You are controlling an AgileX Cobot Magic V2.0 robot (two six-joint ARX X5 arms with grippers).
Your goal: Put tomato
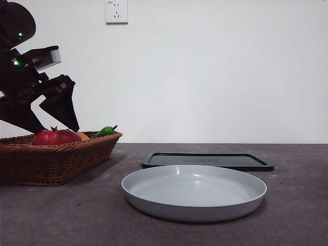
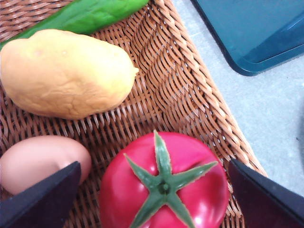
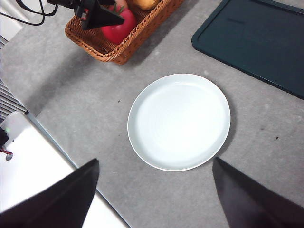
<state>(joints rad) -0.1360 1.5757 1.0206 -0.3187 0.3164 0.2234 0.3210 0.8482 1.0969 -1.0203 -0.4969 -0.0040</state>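
One glossy red tomato (image 2: 164,185), round and topped by a green star-shaped stem, is seen lying in a wicker basket (image 1: 51,159) at the surface's edge, beside a yellowish potato (image 2: 66,73) and an egg (image 2: 40,159). The left gripper (image 2: 152,199) is held over it, jaws spread wide on either side. The right gripper (image 3: 152,199) is held high above a white plate (image 3: 179,121), jaws wide apart.

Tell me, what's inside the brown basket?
The basket holds a red tomato, a yellow potato-like thing, a tan egg-like thing and something long and green. The left gripper, open, hides part of the egg-like thing.
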